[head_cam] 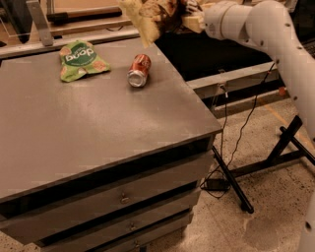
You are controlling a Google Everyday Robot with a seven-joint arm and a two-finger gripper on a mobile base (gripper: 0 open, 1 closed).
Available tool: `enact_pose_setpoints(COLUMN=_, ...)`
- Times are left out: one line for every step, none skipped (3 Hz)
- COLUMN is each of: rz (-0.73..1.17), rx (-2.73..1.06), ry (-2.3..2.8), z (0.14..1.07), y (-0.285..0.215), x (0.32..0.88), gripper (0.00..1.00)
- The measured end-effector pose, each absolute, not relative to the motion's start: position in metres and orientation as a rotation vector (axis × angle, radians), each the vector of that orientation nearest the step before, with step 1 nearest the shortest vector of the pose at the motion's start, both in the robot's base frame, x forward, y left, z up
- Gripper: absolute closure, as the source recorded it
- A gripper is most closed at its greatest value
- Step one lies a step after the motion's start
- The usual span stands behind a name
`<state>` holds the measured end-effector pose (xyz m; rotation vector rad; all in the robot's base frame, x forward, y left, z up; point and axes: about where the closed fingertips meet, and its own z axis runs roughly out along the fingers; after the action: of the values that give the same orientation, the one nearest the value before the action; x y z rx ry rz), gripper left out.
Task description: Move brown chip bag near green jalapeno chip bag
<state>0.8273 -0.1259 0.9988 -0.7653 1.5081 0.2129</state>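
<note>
Gripper (188, 9) top centre, clamped on brown chip bag (146, 18), held aloft, likely to clear red can (139, 70); green jalapeno chip bag (81, 59) upper left.

Lab or workshop-type test space, not a home. A grey cabinet (98, 128) with stacked drawers (123, 197) fills the near left. Speckled hard floor (266, 226) at near right. A loose black cable (236, 142) hangs from the far bench (236, 78) down to a power brick (216, 184) on the floor. Black stand legs (285, 147) cross the floor at right. A white robot arm (275, 34) reaches in from the right. Its gripper (189, 10) is at far top centre, over the cabinet's far right corner, clamped on the brown chip bag (147, 17) held in the air. The green jalapeno chip bag (78, 59) and a red soda can (139, 70) lie on the far part of the top, well apart from any shelving or kitchen fittings.
</note>
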Motion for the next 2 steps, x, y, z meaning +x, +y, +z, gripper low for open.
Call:
enact_pose_setpoints(rz=0.306, rx=-0.826, ry=1.474, z=0.993, y=-0.069, x=0.839, gripper=1.00)
enact_pose_setpoints(rz=0.370, rx=-0.879, ry=1.438, z=0.989, y=-0.025, x=0.844, gripper=1.00)
